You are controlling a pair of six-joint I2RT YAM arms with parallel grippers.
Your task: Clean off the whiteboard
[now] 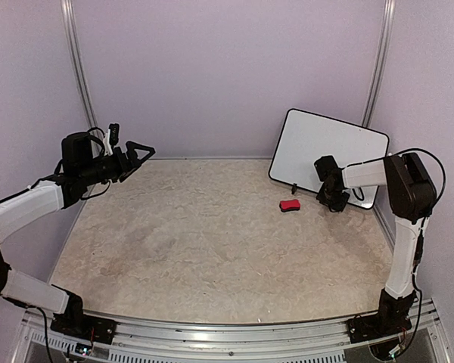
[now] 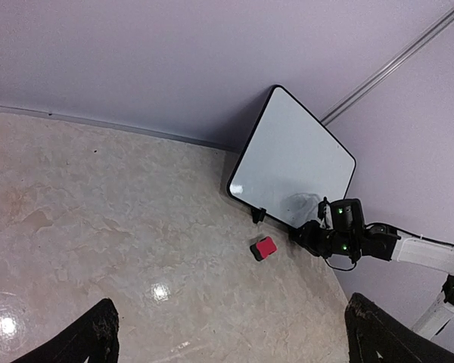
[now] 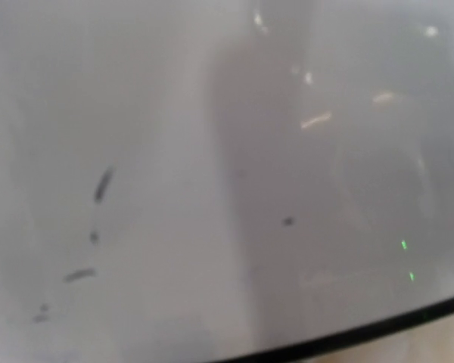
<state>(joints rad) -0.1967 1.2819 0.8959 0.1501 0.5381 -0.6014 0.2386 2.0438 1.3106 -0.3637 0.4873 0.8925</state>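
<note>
The whiteboard (image 1: 318, 147) leans against the back right wall, white with a thin black rim. In the left wrist view (image 2: 287, 159) it looks wiped. The right wrist view is filled by its surface (image 3: 212, 113), with a few small dark marks (image 3: 102, 184) and the black rim along the bottom. My right gripper (image 1: 331, 198) is right up against the board's lower right part; its fingers do not show. A small red eraser (image 1: 290, 205) lies on the table left of it, apart from the gripper. My left gripper (image 1: 136, 155) is raised at the far left, open and empty.
The tabletop (image 1: 212, 227) is beige and marbled. Purple walls close in the back and sides, with metal posts (image 1: 79, 68) in the back corners. The right arm's elbow (image 1: 408, 181) stands next to the right wall. The board's small black foot (image 2: 259, 215) rests on the table.
</note>
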